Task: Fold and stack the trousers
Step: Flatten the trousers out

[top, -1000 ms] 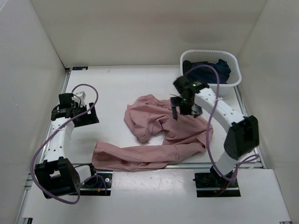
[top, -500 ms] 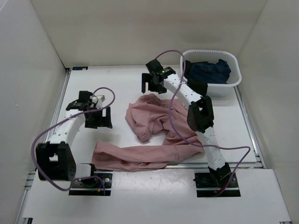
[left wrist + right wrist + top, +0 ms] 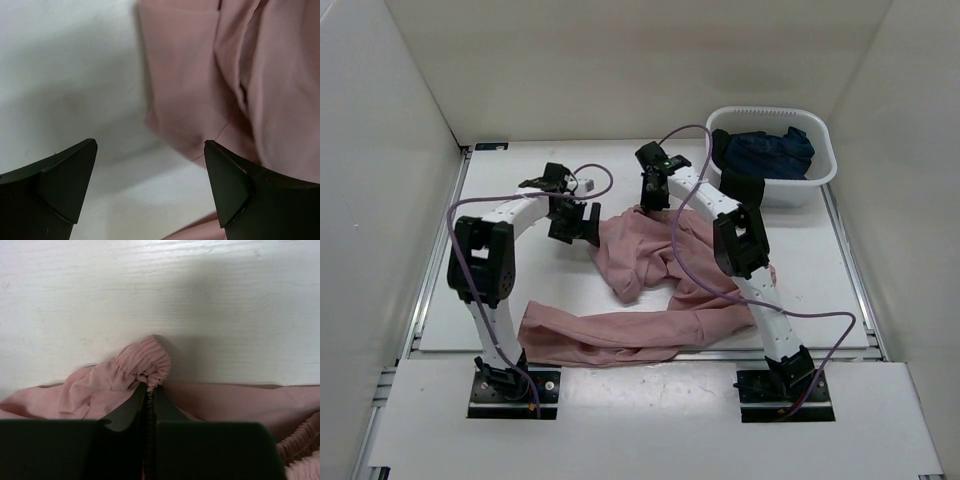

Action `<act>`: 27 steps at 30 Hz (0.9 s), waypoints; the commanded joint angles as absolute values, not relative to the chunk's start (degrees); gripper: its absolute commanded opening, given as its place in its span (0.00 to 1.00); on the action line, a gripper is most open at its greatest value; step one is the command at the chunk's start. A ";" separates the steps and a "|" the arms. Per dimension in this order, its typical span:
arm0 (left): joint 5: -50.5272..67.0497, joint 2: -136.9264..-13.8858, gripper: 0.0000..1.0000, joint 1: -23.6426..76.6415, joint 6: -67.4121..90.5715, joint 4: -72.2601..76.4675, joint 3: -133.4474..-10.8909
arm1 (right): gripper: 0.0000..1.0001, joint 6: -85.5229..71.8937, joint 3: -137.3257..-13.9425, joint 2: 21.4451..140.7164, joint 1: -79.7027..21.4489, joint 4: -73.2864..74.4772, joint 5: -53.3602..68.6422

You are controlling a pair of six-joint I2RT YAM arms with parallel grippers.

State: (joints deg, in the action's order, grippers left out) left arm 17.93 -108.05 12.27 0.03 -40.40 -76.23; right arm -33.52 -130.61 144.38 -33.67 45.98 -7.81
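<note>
While the right gripper [image 3: 148, 388] pinches the trousers [image 3: 92, 387] by the waistband [image 3: 150, 356] at its tips, the wide-open left gripper [image 3: 150, 145] should clamp the edge beneath it.

Around me, item by item: one white table [image 3: 560, 280], flat and matt; plain off-white walls [image 3: 620, 70] on three sides; metal rails [image 3: 434, 265] along the table's sides; even, soft light.

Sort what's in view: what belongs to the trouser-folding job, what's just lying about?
Job:
- pink trousers, crumpled
- right gripper, pinching their gathered edge
- left gripper, open at their edge

Lying about:
- white basket, far right
- dark blue garment inside it
</note>
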 commanded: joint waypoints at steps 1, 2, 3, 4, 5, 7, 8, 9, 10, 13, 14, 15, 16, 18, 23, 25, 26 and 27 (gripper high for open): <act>22.14 -112.38 1.00 15.11 0.00 -38.32 -82.86 | 0.03 -33.32 -127.89 139.59 -32.26 45.44 -8.70; 22.76 -113.46 1.00 15.81 0.00 -38.32 -83.49 | 0.01 -33.31 -127.36 138.61 -32.26 44.83 -8.70; 22.76 -114.51 1.00 16.34 0.00 -38.32 -83.50 | 0.00 -32.61 -127.35 137.73 -32.26 44.82 -9.31; 22.76 -116.44 1.00 17.57 0.00 -38.32 -84.02 | 0.00 -32.00 -127.35 136.07 -32.26 44.82 -10.19; 22.76 -117.24 0.89 17.58 0.00 -38.93 -83.50 | 0.00 -31.99 -127.35 135.18 -32.26 45.35 -10.72; 25.90 -117.77 0.67 18.11 0.00 -39.63 -82.10 | 0.00 -30.68 -129.54 132.64 -32.26 45.87 -11.77; 25.93 -117.77 0.23 18.11 0.00 -39.64 -82.09 | 0.00 -30.67 -130.16 131.58 -32.26 45.88 -12.91; 25.93 -117.77 0.18 18.11 0.00 -39.64 -81.48 | 0.00 -30.06 -130.69 129.22 -32.26 45.88 -13.88; 25.93 -116.12 0.17 18.11 0.00 -40.25 -81.47 | 0.00 -29.45 -131.39 127.89 -31.73 45.88 -15.02; 20.85 -112.51 0.16 15.31 0.00 -40.86 -81.47 | 0.00 -28.31 -132.01 122.18 -31.73 44.39 -19.76; 16.91 -109.45 0.14 11.55 0.00 -40.87 -82.78 | 0.00 -28.30 -132.79 120.78 -31.12 43.69 -19.78; 15.40 -107.94 0.14 8.90 0.00 -41.65 -83.49 | 0.00 -28.30 -132.80 117.98 -31.11 41.85 -19.78; 13.99 -106.54 0.14 6.01 0.00 -42.27 -84.54 | 0.00 -27.60 -133.67 116.64 -31.11 40.70 -19.78; 11.08 -102.84 0.14 -3.40 0.00 -45.15 -89.52 | 0.00 -27.60 -135.26 112.96 -31.11 36.68 -18.30; 5.20 -97.83 0.14 -17.39 0.00 -52.02 -104.30 | 0.00 -27.60 -135.26 105.13 -31.11 26.20 -14.77; 3.34 -93.88 0.14 -20.47 0.00 -52.65 -107.66 | 0.00 -27.60 -133.87 100.56 -31.11 25.66 -16.77; 2.82 -92.21 0.14 -20.48 0.00 -54.13 -107.67 | 0.00 -27.60 -132.38 98.63 -31.11 26.45 -19.05; 1.94 -88.54 0.14 -21.09 0.00 -54.14 -106.71 | 0.00 -27.60 -127.58 94.35 -31.11 27.33 -21.60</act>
State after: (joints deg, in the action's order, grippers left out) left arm 9.50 -98.50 -21.78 1.41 -48.27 -105.49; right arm -28.95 -131.52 102.43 -33.04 31.62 -13.72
